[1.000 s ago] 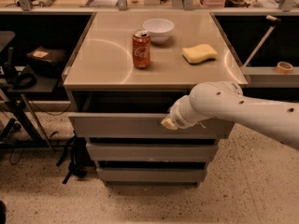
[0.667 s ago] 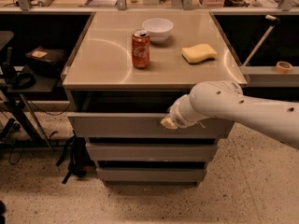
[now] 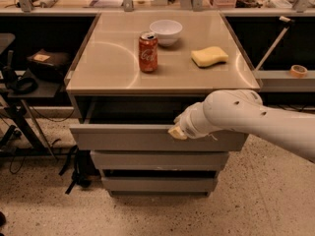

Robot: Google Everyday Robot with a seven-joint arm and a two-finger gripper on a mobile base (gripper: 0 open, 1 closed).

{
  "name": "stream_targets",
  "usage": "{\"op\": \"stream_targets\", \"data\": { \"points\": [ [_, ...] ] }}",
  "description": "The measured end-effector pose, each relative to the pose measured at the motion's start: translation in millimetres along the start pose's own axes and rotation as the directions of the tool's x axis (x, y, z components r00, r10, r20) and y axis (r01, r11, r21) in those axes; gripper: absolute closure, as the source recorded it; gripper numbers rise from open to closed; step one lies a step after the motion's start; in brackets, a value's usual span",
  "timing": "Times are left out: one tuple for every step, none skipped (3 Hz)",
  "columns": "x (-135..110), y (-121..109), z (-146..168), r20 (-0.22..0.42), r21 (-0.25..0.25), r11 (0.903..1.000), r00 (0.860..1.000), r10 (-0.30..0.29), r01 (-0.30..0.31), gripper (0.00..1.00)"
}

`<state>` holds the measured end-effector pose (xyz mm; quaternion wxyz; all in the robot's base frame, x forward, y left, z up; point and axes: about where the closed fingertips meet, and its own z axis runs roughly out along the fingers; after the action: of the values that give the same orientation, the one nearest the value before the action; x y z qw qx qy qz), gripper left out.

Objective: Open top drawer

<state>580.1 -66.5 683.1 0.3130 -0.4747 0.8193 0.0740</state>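
The top drawer point(image 3: 123, 137) is a wide grey flat front under the beige tabletop point(image 3: 113, 68). It stands pulled partway out, with a dark gap showing behind its upper edge. My gripper point(image 3: 177, 132) is at that upper edge, right of centre, at the end of the white arm point(image 3: 246, 117) that reaches in from the right. The arm hides the right part of the drawer front. Two narrower grey drawer fronts point(image 3: 157, 160) sit below and are closed.
On the tabletop stand a red soda can point(image 3: 147, 52), a white bowl point(image 3: 166, 31) and a yellow sponge point(image 3: 209, 56). A dark stand with a bag point(image 3: 47, 63) is at the left. A shelf with a tape roll point(image 3: 298, 71) is at the right.
The top drawer front has come a little further out toward the camera, and the gripper has moved with it. The can, bowl and sponge have not moved.
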Motion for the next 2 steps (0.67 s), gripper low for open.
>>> {"op": "stream_targets", "data": {
  "points": [
    [4.8, 12.0, -9.0, 0.003, 0.002, 1.0, 1.0, 0.005, -0.005, 1.0],
    [4.1, 12.1, -11.6, 0.003, 0.002, 1.0, 1.0, 0.005, -0.005, 1.0]
  ]
}}
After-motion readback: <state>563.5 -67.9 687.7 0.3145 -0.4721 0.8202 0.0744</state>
